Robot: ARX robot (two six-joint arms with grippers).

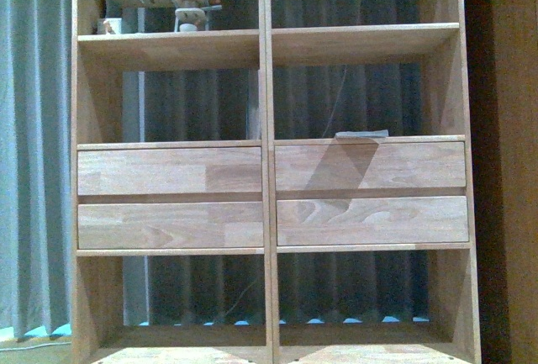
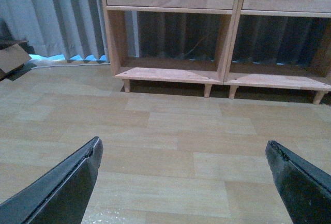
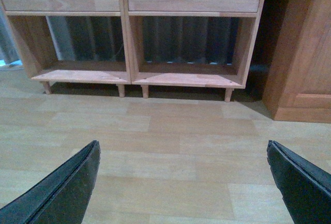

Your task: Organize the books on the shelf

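The shelf (image 1: 168,171) is standing directly ahead; a thin grey book (image 1: 362,134) is lying flat in the shelf's right column, on the ledge just above the upper drawer (image 1: 370,166); the left gripper (image 2: 182,182) and the right gripper (image 3: 183,182) are hovering over the floor (image 2: 170,131) before the shelf's legs, both with fingers sitting wide apart.

Grey curtains (image 1: 34,129), pale floor (image 2: 165,131), perhaps vinyl
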